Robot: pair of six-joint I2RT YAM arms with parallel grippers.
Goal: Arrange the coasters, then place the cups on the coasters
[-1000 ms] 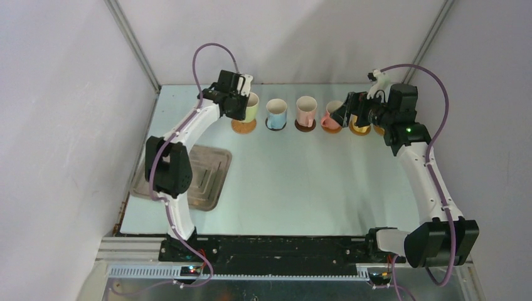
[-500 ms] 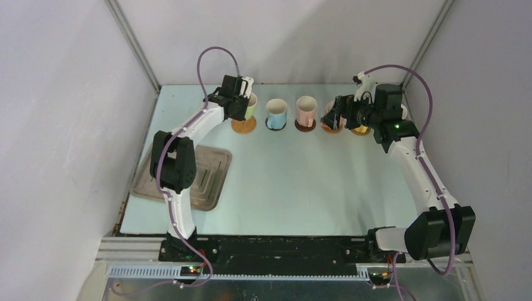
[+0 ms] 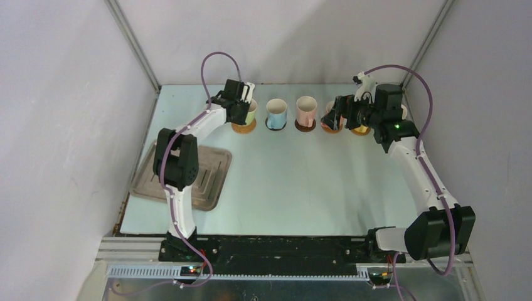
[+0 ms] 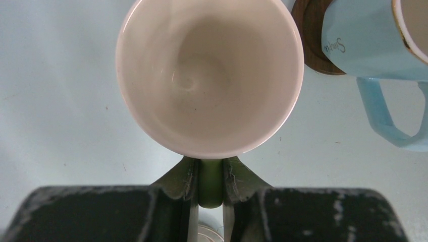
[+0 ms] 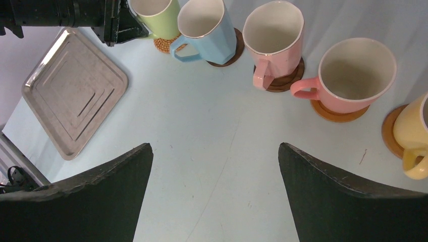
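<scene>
Clenching on the handle of the light green mug [image 4: 209, 75], the left claw [image 4: 211, 174] has both fingers pressed against the green loop. The mug stands upright over a woven coaster [image 5: 164, 45], though whether its base touches the disc cannot be told. Next along the row, the blue mug [image 5: 204, 25] sits on a dark brown coaster [image 5: 233, 48], the pale pink mug [image 5: 275, 33] on a second dark coaster [image 5: 287, 80], the salmon mug [image 5: 353, 75] on an orange-brown coaster [image 5: 335, 113], and the yellow mug [image 5: 411, 131] on another orange-brown disc [image 5: 389, 131]. Every mug whose mouth shows has a bare white inside. The row runs along the far edge of the table [image 3: 301, 182], and the metal tray [image 5: 70, 96] lies flat near the left edge, well apart from the mugs. The right claw [image 5: 214, 151] hangs released, jaws spread wide, above the table in front of the salmon mug, touching nothing. The yellow mug is cut off at the side of the right wrist view, and from above the right arm [image 3: 419, 172] covers the right end of the row, so what stands beyond cannot be made out.
</scene>
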